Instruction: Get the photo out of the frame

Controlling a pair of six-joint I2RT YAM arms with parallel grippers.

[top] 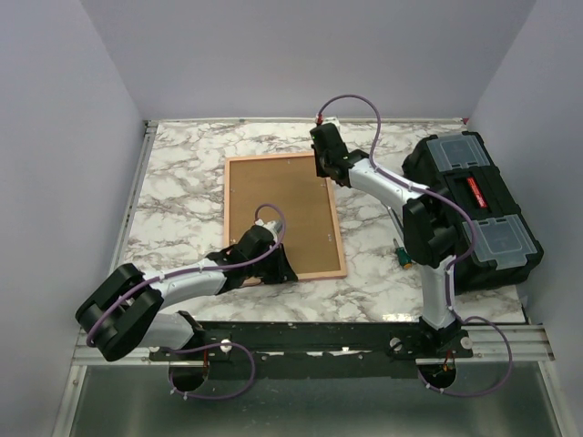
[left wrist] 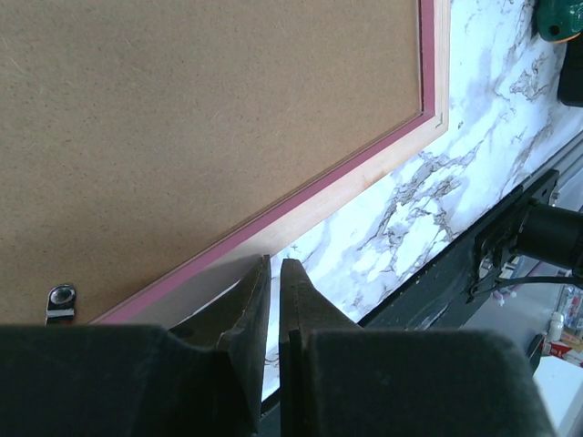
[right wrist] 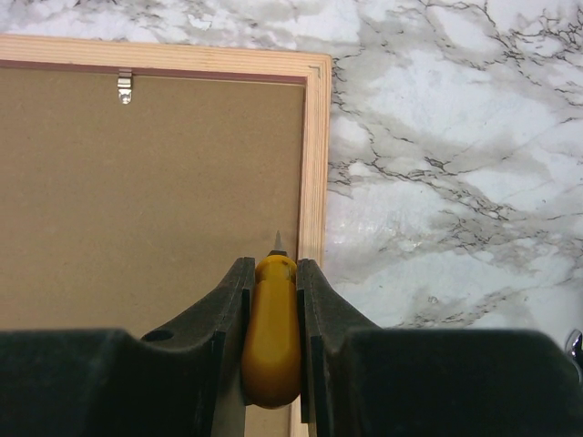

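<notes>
The frame (top: 339, 238) lies face down in the middle of the marble table, its brown backing board (top: 278, 214) facing up. The photo is hidden under the board. My left gripper (top: 273, 264) is shut and empty at the frame's near edge; in the left wrist view its tips (left wrist: 274, 264) sit just beside the pink and wood rim (left wrist: 364, 173). My right gripper (top: 326, 168) is over the frame's far right part. It is shut on a yellow-handled pointed tool (right wrist: 271, 337), whose metal tip points at the board close to the right rim (right wrist: 315, 164).
A black toolbox (top: 474, 205) with clear lid compartments stands at the right. A small green-handled tool (top: 401, 257) lies beside it, near the right arm. Metal clips (right wrist: 125, 86) (left wrist: 61, 302) hold the board at its far and near edges. The table's black front rail (left wrist: 474, 255) runs close by.
</notes>
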